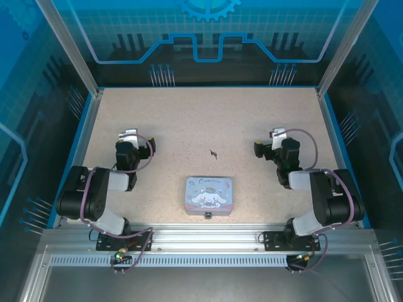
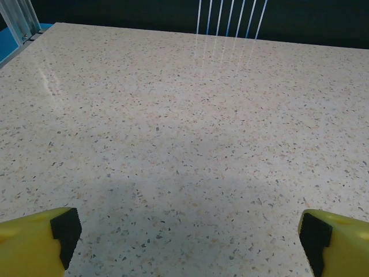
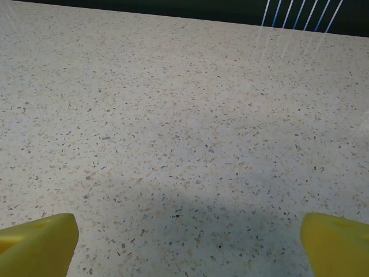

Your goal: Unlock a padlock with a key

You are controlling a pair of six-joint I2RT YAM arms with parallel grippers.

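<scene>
**Padlock** point(image 1: 208, 215) — small dark body at the middle of the near edge of the cartoon-printed tin point(image 1: 209, 194), touching it. The shackle is too small to make out.

**Key** point(image 1: 214, 153): thin dark sliver lying flat on the bare desk point(image 1: 189, 113), beyond the tin and well apart from it, roughly between the two arms.

**Left tool** point(image 1: 130, 136): jaws wide apart, empty, low over the desk at the left. Its yellow fingertips point(image 2: 34, 242) frame speckled surface.

**Right tool** point(image 1: 278, 134): jaws likewise wide apart and empty, at the right, somewhat nearer the key.

**Step in hand, as judged:** fetching the key; nothing is grasped yet.

**Handling notes**
- The key looks flat and slight, so the fingers should straddle it squarely.
- They should come down until they nearly brush the desk, then pinch the head end, leaving the blade free for the keyhole.
- A skewed or hurried closing will likely skid the key away.
- The other tool is best used to steady the padlock body — it may swing at the tin's edge.
</scene>
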